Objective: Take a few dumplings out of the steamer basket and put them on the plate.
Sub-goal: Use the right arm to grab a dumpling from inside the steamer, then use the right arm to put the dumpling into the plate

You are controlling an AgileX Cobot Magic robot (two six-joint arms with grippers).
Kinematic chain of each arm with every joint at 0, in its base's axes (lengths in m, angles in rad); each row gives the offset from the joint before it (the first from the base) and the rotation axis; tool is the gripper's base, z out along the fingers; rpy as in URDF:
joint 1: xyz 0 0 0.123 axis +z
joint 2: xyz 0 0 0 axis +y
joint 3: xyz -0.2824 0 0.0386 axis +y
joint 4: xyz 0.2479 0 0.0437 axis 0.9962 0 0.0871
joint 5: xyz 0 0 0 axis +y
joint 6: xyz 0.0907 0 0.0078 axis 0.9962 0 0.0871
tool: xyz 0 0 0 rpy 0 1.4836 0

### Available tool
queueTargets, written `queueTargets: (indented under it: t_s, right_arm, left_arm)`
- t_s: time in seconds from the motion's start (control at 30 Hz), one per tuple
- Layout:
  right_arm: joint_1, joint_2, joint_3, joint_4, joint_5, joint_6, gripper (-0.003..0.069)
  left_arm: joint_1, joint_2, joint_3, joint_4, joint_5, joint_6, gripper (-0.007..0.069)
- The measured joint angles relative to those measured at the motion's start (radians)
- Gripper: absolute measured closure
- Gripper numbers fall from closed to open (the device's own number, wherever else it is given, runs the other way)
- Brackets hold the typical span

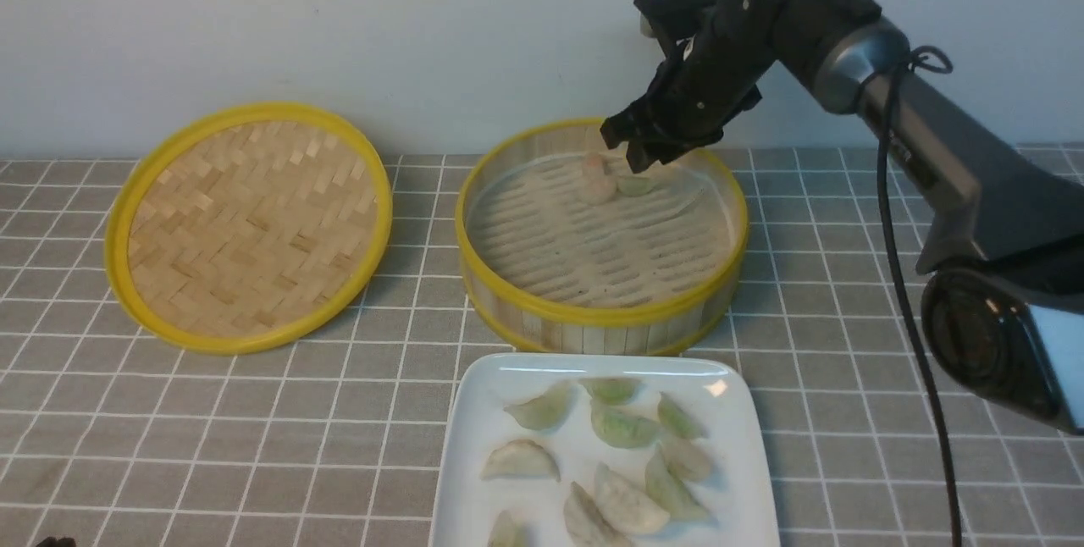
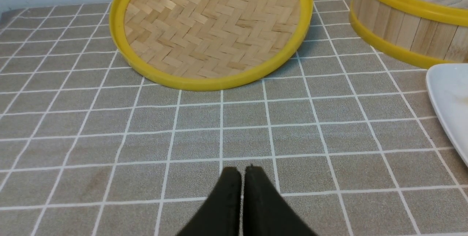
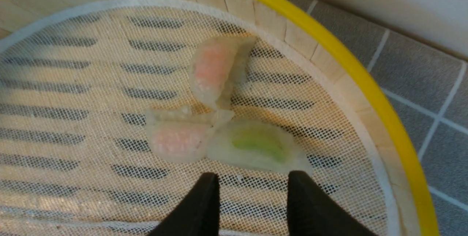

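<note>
The steamer basket (image 1: pixel 593 310) stands mid-table with a white mesh liner. At its far side lie one pale green dumpling (image 1: pixel 635 185) and two pinkish pieces (image 1: pixel 597 179). In the right wrist view the green dumpling (image 3: pixel 256 144) lies just ahead of the open fingertips, with the pink pieces (image 3: pixel 179 139) touching it. My right gripper (image 1: pixel 631 153) hovers over them, open and empty; it also shows in the right wrist view (image 3: pixel 252 179). The white plate (image 1: pixel 474 445) in front holds several dumplings (image 1: pixel 622 426). My left gripper (image 2: pixel 241 172) is shut and empty, low over the tablecloth.
The flat woven bamboo lid (image 1: pixel 250 225) lies to the left of the basket, also in the left wrist view (image 2: pixel 212 27). A grey checked cloth covers the table. A pale wall runs close behind the basket.
</note>
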Motion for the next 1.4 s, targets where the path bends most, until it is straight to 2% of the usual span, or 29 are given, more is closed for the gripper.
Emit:
queueTargets:
  t_s: [0.13,0.23,0.73,0.87,0.9,0.93,1.0,1.2,1.4]
  right_arm:
    - [0.001,0.035,-0.003,0.007,-0.023,-0.035,0.0309]
    - [0.002,0.058,-0.004,0.006,-0.058,-0.042,0.0281]
    - [0.003,0.101,-0.008,-0.032,-0.158,-0.046,0.0282]
    - [0.003,0.102,-0.023,-0.031,-0.121,-0.042,0.0398]
    - [0.003,0.102,-0.030,-0.027,-0.099,-0.039,0.0438]
    - [0.003,0.102,-0.051,-0.025,-0.054,-0.036,0.0520]
    - [0.004,0.104,-0.088,-0.021,-0.028,-0.034,0.0589]
    - [0.005,0.087,-0.178,0.016,0.001,0.001,0.0590]
    - [0.029,-0.015,-0.150,0.050,0.007,0.011,0.0590]
  left_arm:
    - [0.000,0.000,0.000,0.000,0.001,0.000,0.0629]
    - [0.000,0.000,0.000,0.000,0.001,0.000,0.0629]
    - [0.000,0.000,0.000,0.000,0.001,0.000,0.0629]
    - [0.000,0.000,0.000,0.000,0.001,0.000,0.0629]
    - [0.000,0.000,0.000,0.000,0.001,0.000,0.0629]
    - [0.000,0.000,0.000,0.000,0.001,0.000,0.0629]
    - [0.000,0.000,0.000,0.000,0.001,0.000,0.0629]
    - [0.000,0.000,0.000,0.000,0.001,0.000,0.0629]
    - [0.000,0.000,0.000,0.000,0.001,0.000,0.0629]
